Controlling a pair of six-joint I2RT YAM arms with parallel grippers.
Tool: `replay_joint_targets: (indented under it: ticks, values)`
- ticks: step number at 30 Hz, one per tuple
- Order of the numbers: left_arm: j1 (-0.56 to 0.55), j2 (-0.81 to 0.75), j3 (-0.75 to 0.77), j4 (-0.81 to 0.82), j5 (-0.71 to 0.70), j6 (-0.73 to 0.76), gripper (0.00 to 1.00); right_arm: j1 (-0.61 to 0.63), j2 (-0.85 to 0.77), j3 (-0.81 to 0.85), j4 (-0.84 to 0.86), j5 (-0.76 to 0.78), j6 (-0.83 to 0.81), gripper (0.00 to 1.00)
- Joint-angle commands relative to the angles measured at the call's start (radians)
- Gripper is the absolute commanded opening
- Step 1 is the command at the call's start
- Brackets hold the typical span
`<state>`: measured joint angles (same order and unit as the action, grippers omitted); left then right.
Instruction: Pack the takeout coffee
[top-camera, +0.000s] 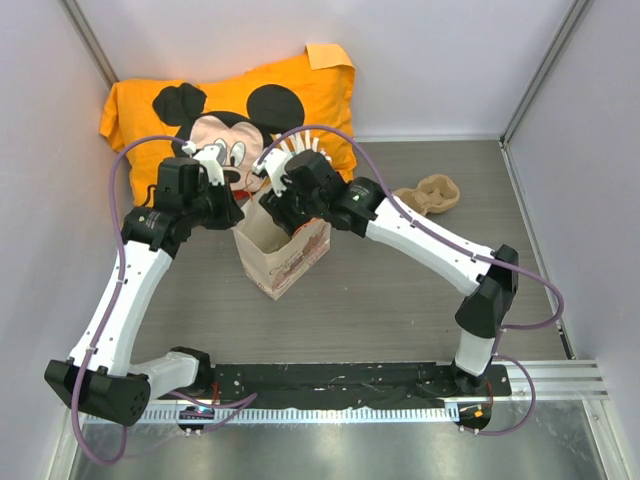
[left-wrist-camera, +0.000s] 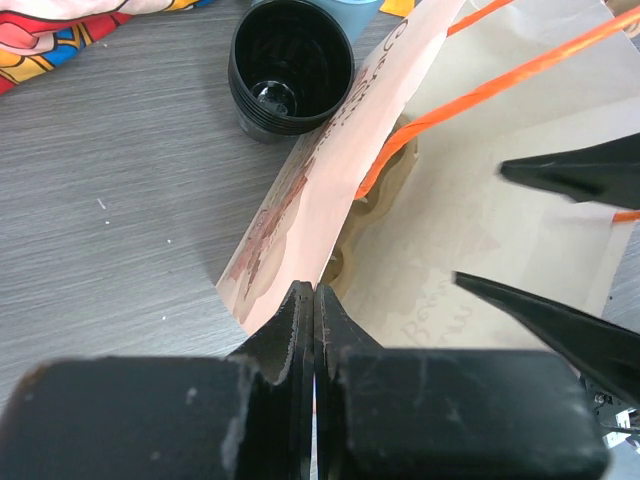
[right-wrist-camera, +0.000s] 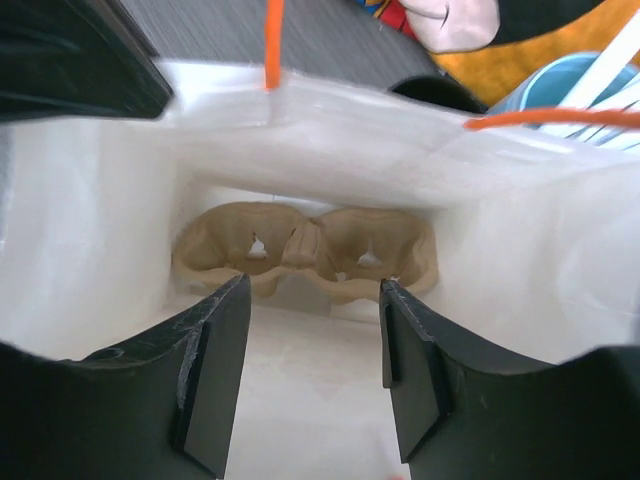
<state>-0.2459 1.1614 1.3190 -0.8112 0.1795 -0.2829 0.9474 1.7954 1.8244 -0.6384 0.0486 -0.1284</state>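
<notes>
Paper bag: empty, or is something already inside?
Not empty. The right wrist view shows a brown cup carrier lying at the bottom of the paper bag; both wells look empty.

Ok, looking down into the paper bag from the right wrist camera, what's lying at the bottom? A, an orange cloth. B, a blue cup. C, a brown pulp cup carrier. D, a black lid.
C: the right wrist view looks into the paper bag past the right arm's open fingers, and a brown two-pocket cup carrier lies at its bottom.
</notes>
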Motion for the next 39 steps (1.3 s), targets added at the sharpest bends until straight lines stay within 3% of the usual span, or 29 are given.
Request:
replay_joint_targets:
  ticks: [1, 10, 17, 37, 39]
  values:
    - [0.007, 0.004, 0.008, 0.012, -0.005, 0.001, 0.00, 0.005, -0.079, 0.134, -0.058, -0.010, -0.039, 0.59]
    - [0.010, 0.006, 0.020, 0.009, 0.000, 0.004, 0.00, -0.002, -0.154, 0.237, -0.102, -0.023, -0.086, 0.63]
    - [0.011, -0.006, 0.019, 0.010, 0.008, 0.007, 0.01, -0.016, -0.185, 0.194, -0.098, -0.013, -0.080, 0.65]
    - [0.013, -0.016, 0.095, -0.020, 0.069, 0.050, 0.19, -0.039, -0.254, 0.121, -0.129, -0.035, -0.152, 0.72]
    - [0.013, -0.020, 0.111, -0.008, 0.081, 0.054, 0.30, -0.044, -0.271, 0.111, -0.139, -0.036, -0.181, 0.73]
